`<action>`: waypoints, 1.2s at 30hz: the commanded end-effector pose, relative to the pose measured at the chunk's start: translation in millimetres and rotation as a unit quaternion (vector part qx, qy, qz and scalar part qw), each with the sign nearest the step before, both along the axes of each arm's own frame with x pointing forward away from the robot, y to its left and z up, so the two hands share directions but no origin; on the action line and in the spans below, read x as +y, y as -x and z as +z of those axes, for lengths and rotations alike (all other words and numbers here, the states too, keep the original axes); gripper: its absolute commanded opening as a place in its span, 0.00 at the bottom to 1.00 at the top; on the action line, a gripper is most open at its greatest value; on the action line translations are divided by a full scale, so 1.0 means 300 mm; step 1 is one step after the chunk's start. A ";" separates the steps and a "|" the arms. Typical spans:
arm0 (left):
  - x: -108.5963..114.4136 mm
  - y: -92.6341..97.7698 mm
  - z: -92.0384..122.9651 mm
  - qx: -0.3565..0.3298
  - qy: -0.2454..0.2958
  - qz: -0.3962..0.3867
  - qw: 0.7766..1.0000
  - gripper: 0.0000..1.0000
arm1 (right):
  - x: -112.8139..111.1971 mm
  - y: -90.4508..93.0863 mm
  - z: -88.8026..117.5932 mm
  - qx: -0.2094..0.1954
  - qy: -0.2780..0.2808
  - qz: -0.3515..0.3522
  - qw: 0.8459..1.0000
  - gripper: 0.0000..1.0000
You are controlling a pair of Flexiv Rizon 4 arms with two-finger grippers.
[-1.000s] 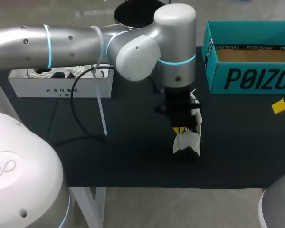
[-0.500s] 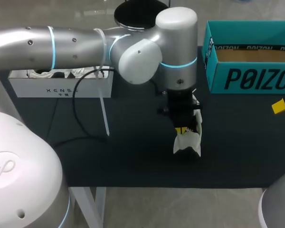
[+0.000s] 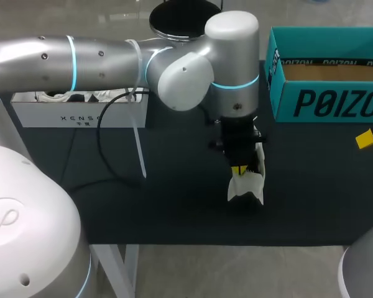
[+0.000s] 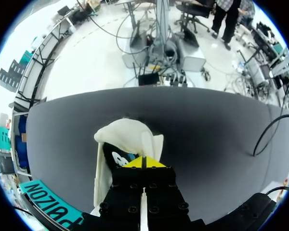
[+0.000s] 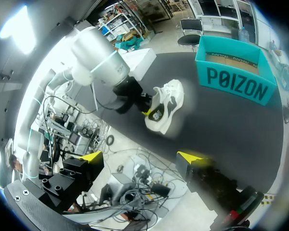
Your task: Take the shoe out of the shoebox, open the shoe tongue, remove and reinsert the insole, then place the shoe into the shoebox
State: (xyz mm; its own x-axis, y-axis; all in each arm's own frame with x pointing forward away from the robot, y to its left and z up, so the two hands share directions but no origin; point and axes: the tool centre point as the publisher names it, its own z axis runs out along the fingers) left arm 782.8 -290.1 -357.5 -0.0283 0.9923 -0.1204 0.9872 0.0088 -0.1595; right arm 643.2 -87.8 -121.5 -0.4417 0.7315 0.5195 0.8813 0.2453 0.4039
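Observation:
A white shoe [image 3: 245, 185] with dark panels lies on the black mat near the table's middle, heel toward the front edge. My left arm comes in from the left, and its gripper [image 3: 239, 169] points down into the shoe's opening. In the left wrist view its yellow tips [image 4: 143, 163] are pressed together, shut, at the dark lining of the shoe [image 4: 127, 137]; whether anything thin is pinched is hidden. The teal shoebox [image 3: 326, 74] stands open and empty at the back right. My right gripper [image 5: 142, 157] hangs open, high and well away from the shoe [image 5: 166, 103], holding nothing.
A long white box [image 3: 81, 110] holding white shoes stands at the back left. A black cable [image 3: 99, 149] and a white strap trail across the mat beside it. A yellow fingertip of my right gripper shows in front of the shoebox.
My left arm has shifted slightly to the right; its gripper stays shut at the shoe. The shoe has barely moved. The right gripper stays open.

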 end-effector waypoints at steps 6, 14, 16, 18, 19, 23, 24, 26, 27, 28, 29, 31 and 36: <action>-0.004 -0.028 0.011 -0.007 -0.001 -0.002 1.000 0.00 | -0.001 0.024 -0.008 -0.005 0.000 -0.005 1.000 1.00; -0.020 -0.028 0.014 -0.006 0.002 -0.004 1.000 0.00 | -0.001 0.024 -0.008 -0.005 0.000 -0.005 1.000 1.00; -0.021 -0.026 0.018 -0.006 0.001 -0.007 1.000 0.00 | -0.001 0.024 -0.008 -0.005 0.000 -0.005 1.000 1.00; -0.021 -0.026 0.021 -0.006 0.001 -0.009 1.000 0.00 | -0.001 0.024 -0.008 -0.005 0.000 -0.005 1.000 1.00; -0.021 -0.026 0.024 -0.006 0.000 -0.009 1.000 0.00 | -0.001 0.024 -0.008 -0.005 0.000 -0.005 1.000 1.00; -0.021 -0.023 0.033 -0.007 -0.003 -0.015 1.000 0.00 | -0.001 0.024 -0.008 -0.005 0.000 -0.005 1.000 1.00; -0.023 -0.022 0.036 -0.007 -0.003 -0.015 1.000 0.00 | -0.001 0.024 -0.008 -0.005 0.000 -0.005 1.000 1.00; -0.030 -0.024 0.043 -0.007 -0.002 -0.017 1.000 0.00 | -0.001 0.024 -0.008 -0.005 0.000 -0.005 1.000 1.00; -0.033 -0.026 0.046 -0.009 -0.002 -0.018 1.000 0.00 | -0.001 0.024 -0.008 -0.005 0.000 -0.005 1.000 1.00; -0.037 -0.028 0.051 -0.009 -0.002 -0.019 1.000 0.00 | -0.001 0.024 -0.008 -0.005 0.000 -0.005 1.000 1.00; -0.041 -0.029 0.055 -0.009 -0.001 -0.019 1.000 0.00 | -0.001 0.024 -0.008 -0.005 0.000 -0.005 1.000 1.00; -0.045 -0.029 0.056 -0.010 0.000 -0.020 1.000 0.00 | -0.001 0.024 -0.008 -0.005 0.000 -0.005 1.000 1.00; -0.054 -0.011 0.033 -0.005 -0.003 -0.027 1.000 0.00 | -0.001 0.024 -0.008 -0.005 0.000 -0.005 1.000 1.00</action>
State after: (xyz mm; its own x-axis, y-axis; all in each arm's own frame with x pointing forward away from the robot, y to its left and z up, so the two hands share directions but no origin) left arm 786.8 -301.6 -342.3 0.0248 0.9927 -0.1183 0.9880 -0.0424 -0.1484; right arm 643.2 -87.9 -121.4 -0.4417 0.7315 0.5195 0.8813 0.2453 0.4039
